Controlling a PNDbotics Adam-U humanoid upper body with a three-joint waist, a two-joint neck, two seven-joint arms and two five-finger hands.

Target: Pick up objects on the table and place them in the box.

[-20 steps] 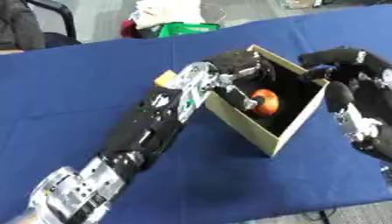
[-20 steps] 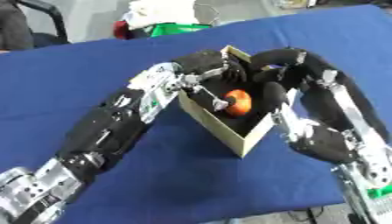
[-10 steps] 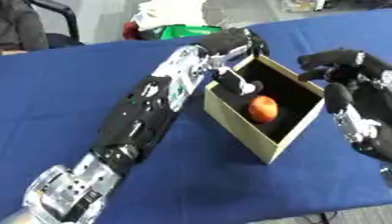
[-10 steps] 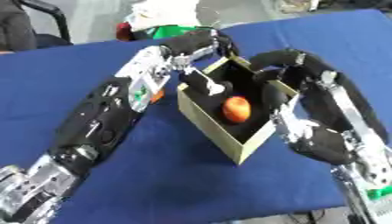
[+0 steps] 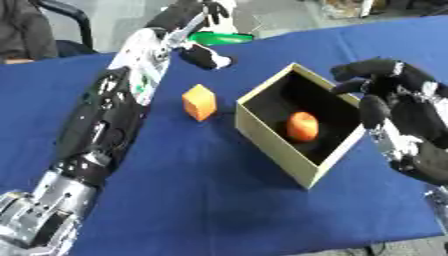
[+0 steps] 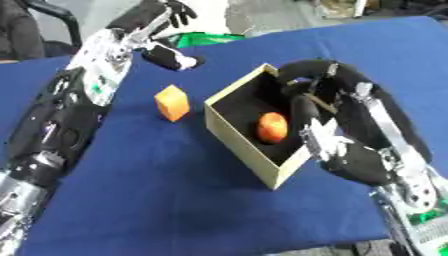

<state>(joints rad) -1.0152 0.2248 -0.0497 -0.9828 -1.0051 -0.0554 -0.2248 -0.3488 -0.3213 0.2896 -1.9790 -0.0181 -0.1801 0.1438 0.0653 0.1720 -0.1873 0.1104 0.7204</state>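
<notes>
A tan cardboard box (image 5: 269,140) with a dark inside stands open on the blue table (image 5: 201,200). An orange round thing (image 5: 302,126) lies in it. An orange cube (image 5: 199,101) stands on the cloth just left of the box. My left hand (image 6: 163,12) is raised over the table's far edge, up and left of the cube, open and holding nothing. My right hand (image 6: 310,76) hovers well above the box's right side, with its fingers curled in the air.
A green thing (image 5: 219,38) and something white lie at the table's far edge under my left hand. A chair (image 5: 72,20) stands beyond the far left corner. The table's front edge (image 5: 367,242) runs along the bottom right.
My left hand has come up out of the box and swung back to the far left, leaving the orange round thing inside. The orange cube now shows. My right hand stays still in the air, above the rim.
</notes>
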